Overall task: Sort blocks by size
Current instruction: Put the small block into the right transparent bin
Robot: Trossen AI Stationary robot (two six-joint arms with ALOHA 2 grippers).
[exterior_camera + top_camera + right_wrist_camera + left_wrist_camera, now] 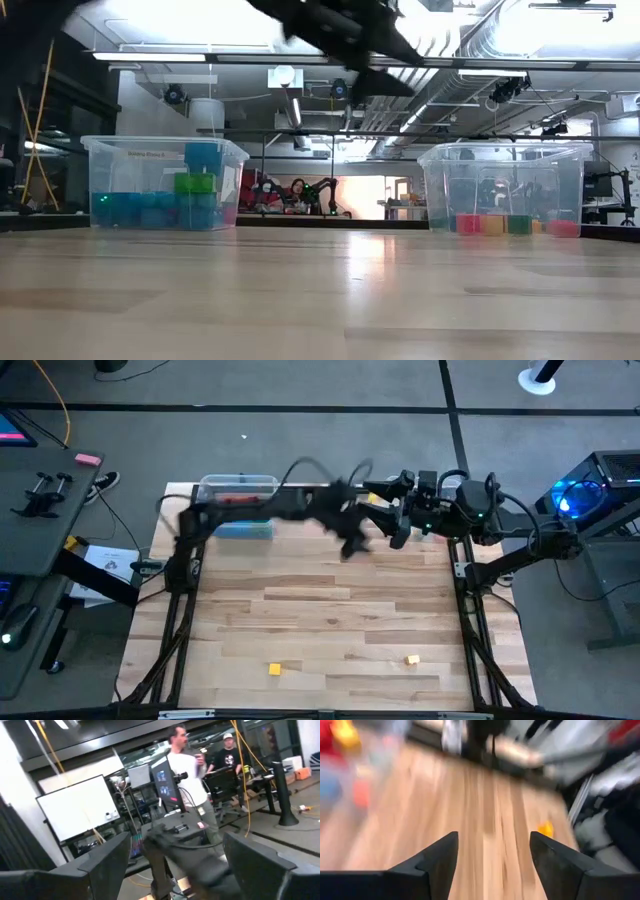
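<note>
Overhead, left gripper (352,545) gapes empty above the table (320,620); right gripper (400,520) wide.

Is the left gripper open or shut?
Open: in its wrist view the left gripper has its jaws spread, bare table between them, nothing held.

2 blocks (274,669) on table (330,610) front; bins (238,488) behind.
</note>
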